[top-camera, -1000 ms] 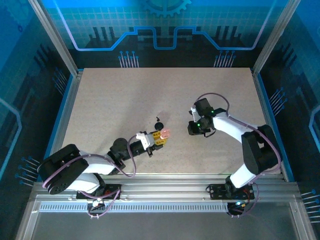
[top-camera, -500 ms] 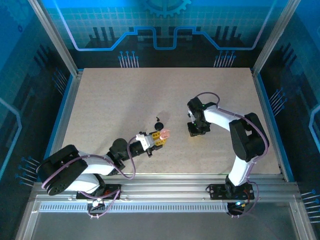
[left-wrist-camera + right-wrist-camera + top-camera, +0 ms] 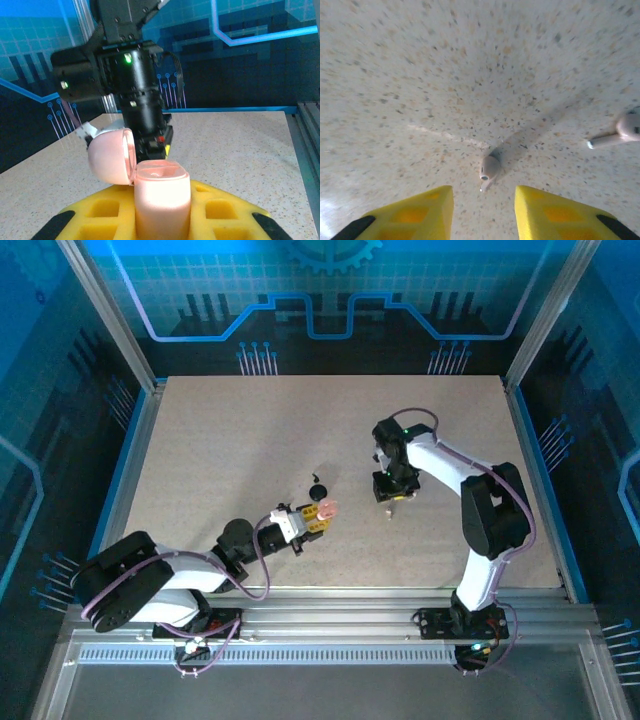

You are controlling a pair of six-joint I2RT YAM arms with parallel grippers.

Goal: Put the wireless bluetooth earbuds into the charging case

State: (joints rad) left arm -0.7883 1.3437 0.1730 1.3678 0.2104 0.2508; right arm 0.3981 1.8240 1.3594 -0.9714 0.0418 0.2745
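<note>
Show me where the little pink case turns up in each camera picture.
Top external: pink case at the left hand's tip, near picture centre.
Left wrist: bottom centre, lid open, between yellow fingers.
Right wrist: a pale earbud lying on the table.
Shared landmark: the speckled table.

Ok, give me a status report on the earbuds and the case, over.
Left gripper shut on pink charging case, lid open. Right gripper open, over a pale earbud on the table. Second pale earbud lies apart, to one side.
</note>
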